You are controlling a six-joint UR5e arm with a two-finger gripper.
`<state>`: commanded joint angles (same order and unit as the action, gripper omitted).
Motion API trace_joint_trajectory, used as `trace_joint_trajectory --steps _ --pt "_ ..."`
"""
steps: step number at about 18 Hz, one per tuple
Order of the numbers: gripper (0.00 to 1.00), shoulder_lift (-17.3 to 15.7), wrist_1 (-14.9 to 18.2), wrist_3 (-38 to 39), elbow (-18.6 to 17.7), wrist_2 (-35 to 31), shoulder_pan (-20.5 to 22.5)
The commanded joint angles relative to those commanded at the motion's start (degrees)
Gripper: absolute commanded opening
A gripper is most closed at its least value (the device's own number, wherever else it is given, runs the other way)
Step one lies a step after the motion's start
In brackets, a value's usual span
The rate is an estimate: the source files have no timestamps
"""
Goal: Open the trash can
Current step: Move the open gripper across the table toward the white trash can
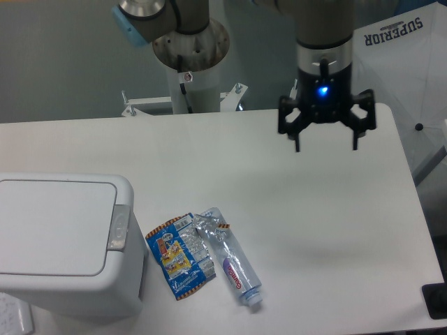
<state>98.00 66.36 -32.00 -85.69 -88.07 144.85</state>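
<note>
The trash can (63, 241) is a large boxy white bin at the front left of the table. Its flat lid (52, 227) lies closed, and a grey push-button strip (119, 227) sits on its right rim. My gripper (326, 146) hangs in the air over the far right part of the table, well to the right of the bin. Its two black fingers point down and stand wide apart, with nothing between them.
A blue and orange snack wrapper (178, 257) and a crushed clear plastic bottle (230, 259) lie on the table just right of the bin. The arm's base column (190, 52) stands behind the table's far edge. A small black object (436, 300) sits at the front right corner.
</note>
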Motion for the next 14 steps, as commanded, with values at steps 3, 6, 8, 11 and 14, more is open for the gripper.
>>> trace_joint_trajectory --steps 3,6,8,11,14 --pt "1.0 -0.35 0.0 7.01 0.79 0.53 -1.41" --pt "1.0 0.0 -2.01 15.71 1.67 5.25 -3.61" --pt "1.0 0.79 -5.61 21.24 1.67 11.13 -3.61" --pt "1.0 1.06 -7.56 27.42 1.58 15.12 -4.49" --pt "1.0 1.32 -8.0 28.3 1.49 15.21 -6.07"
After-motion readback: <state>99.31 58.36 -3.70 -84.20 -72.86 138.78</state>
